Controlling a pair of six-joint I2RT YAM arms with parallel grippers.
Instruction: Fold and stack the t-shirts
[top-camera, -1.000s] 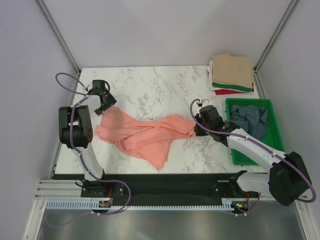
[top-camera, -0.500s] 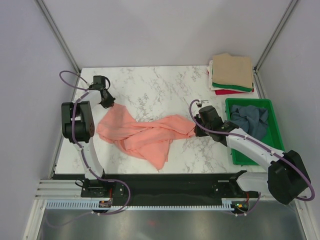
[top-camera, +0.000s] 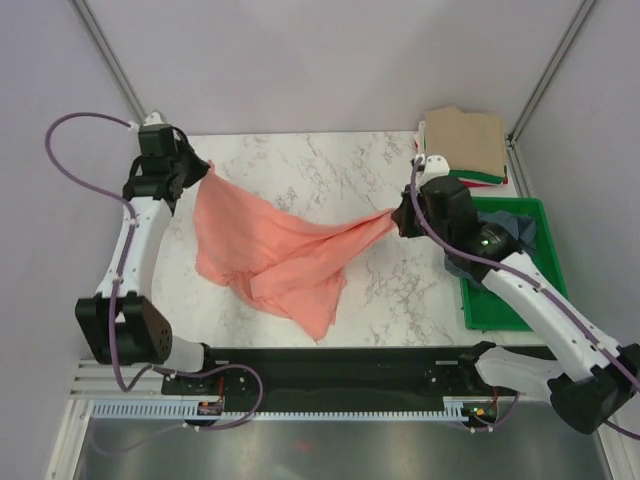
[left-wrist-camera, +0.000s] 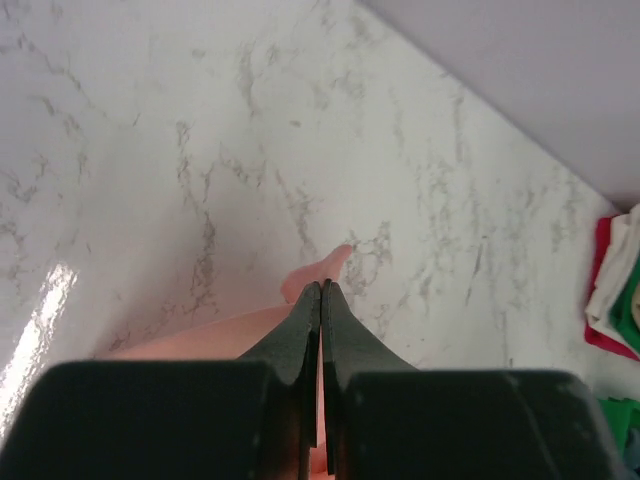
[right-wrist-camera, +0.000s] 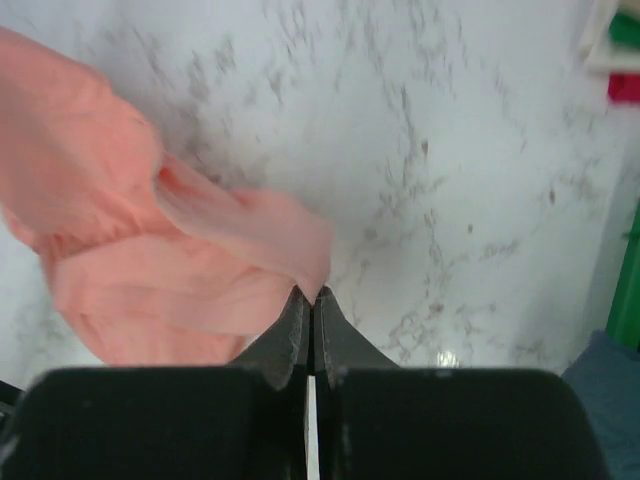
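The salmon-pink t-shirt (top-camera: 280, 250) sags in a bunched heap on the counter (top-camera: 300, 165) toward 6 o'clock, so it is not yet spread flat. At 4 o'clock the green tray (top-camera: 478, 308) holds the blue-grey t-shirt (top-camera: 518, 228). The right pincer (top-camera: 396, 215), at 3 o'clock, is clamped on one end of the pink cloth. The left pincer (top-camera: 207, 172), at 10 o'clock, is clamped on the other. The step looks like spreading: draw both ends apart evenly, lift until the heap clears, then lay it smooth. The folded stack (top-camera: 463, 145) waits at 1 o'clock.
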